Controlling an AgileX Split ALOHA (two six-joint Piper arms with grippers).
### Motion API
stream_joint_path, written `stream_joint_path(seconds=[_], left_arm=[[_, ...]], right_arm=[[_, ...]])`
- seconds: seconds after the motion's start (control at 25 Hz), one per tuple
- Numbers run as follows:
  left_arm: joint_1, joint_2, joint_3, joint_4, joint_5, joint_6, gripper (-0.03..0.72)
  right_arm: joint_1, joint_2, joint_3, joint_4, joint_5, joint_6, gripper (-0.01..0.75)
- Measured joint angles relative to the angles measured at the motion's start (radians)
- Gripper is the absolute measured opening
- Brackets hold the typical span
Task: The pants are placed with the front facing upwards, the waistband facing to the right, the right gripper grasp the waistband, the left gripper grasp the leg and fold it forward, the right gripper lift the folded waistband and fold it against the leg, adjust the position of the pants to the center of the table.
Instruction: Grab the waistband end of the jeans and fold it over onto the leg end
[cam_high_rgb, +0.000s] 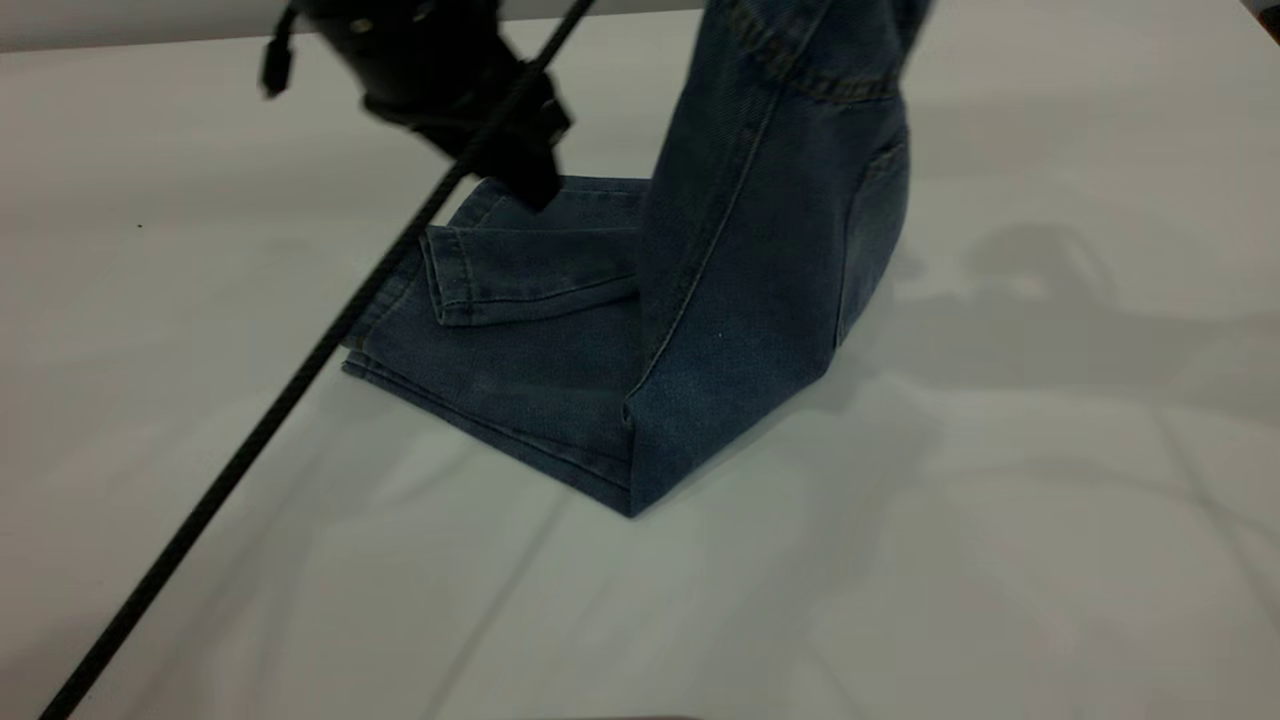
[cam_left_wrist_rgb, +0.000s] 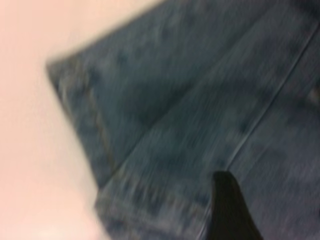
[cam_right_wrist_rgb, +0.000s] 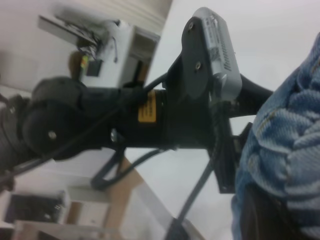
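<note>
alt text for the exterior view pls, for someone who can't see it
Blue denim pants on a white table, the waistband end lifted upright out of frame at top and the legs lying folded flat. The black left gripper hovers over the far leg hems.

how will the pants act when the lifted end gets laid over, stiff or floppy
Probably floppy: the pants hang from their raised top in a soft curve while the legs lie flat on the table. The sharp fold at the front corner suggests the denim creases readily and should stay put once laid.
</note>
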Motion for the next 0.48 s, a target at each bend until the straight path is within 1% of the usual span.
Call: stream_joint_path(seconds=[0.2, 0.48], left_arm=[[0.027, 0.012, 0.058, 0.000, -0.016, 0.011, 0.379], [0.027, 0.120, 0.102, -0.004, -0.073, 0.012, 0.379]], right_arm=[[0.040, 0.000, -0.033, -0.015, -0.051, 0.000, 0.052], [0.062, 0.000, -0.073, -0.023, -0.056, 0.001, 0.052]])
